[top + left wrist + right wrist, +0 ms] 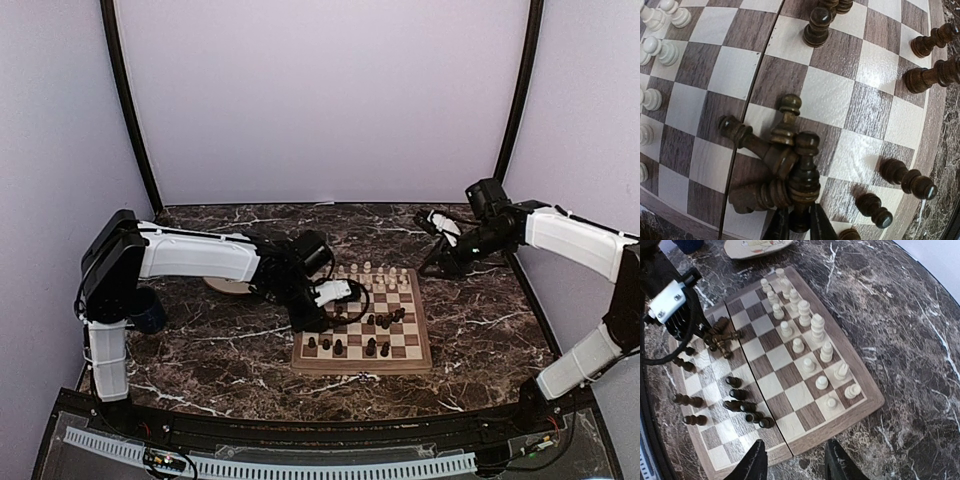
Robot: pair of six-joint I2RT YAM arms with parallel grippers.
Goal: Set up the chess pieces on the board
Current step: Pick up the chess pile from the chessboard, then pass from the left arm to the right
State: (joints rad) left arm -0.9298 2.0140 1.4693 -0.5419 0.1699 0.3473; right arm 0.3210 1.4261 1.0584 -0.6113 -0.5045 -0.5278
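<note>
Left claw (799,229) sits lowest in its wrist view, its jaws standing narrow and seemingly pinched on the foot of one dark piece (805,175), which points away from the fingertips. Just beyond the claw, that piece lies tangled with a heap of toppled dark pieces (760,150), touching them on the board (830,95). My judgement is that these turned wooden figures are light, stiff and smooth. Being round, they would roll or squirt out of a loose pinch, and lifting this one may drag its neighbours. A hold across the thicker body just above the base collar looks safer than one on the thin neck. To the claw's right, other dark pieces (910,177) stand singly. Far off to its left, cream pieces (660,47) stand in rows along the opposite edge. Right claw (797,462) hangs off the board's side above the bench (900,330), jaws apart and empty. Beyond the board lies a plate (755,246).
</note>
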